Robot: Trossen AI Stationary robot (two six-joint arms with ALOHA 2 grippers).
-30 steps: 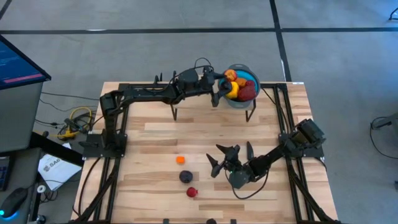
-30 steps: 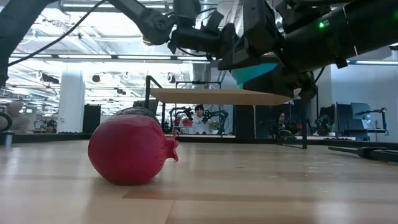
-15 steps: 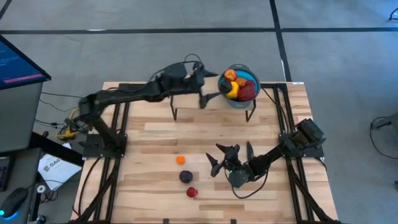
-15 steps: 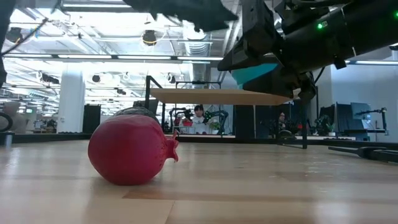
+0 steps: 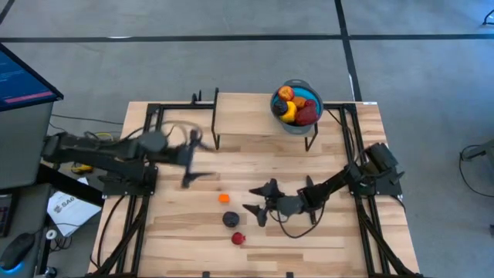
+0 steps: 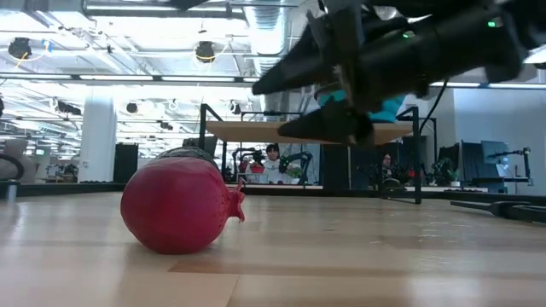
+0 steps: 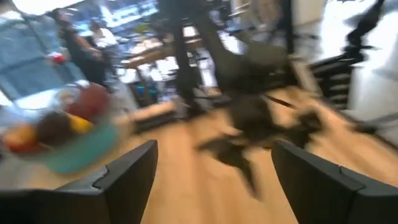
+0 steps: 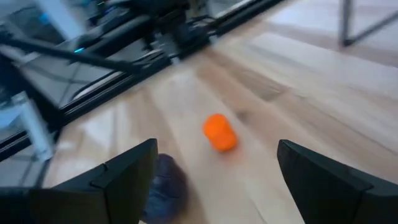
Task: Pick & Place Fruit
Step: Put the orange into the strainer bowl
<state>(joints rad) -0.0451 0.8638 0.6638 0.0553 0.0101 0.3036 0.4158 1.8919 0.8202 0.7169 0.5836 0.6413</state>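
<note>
Three small fruits lie on the table: an orange one [image 5: 224, 198] [image 8: 219, 132], a dark purple one [image 5: 231, 219] [image 8: 165, 186] and a red one [image 5: 238, 239] [image 6: 179, 205]. Several more fill the blue bowl [image 5: 312, 100] [image 7: 81, 155] on the raised shelf at the far edge. My right gripper [image 5: 258, 205] [image 6: 271, 107] hovers open just right of the orange and purple fruits, pointing at them. My left gripper [image 5: 191, 159] [image 7: 214, 186] is open and empty, in the air over the table's left half, far from the bowl.
A raised wooden shelf [image 5: 247, 116] on thin black legs stands along the far edge. Black frame rails run down both sides of the table. A monitor and cables lie off the left edge. People and equipment show in the room beyond.
My left arm has swung fast away from the blue bowl, toward the table's left and near side. My right gripper has moved toward the table's left, closer to the orange and purple fruits, staying open. The fruits on the table have not moved.
</note>
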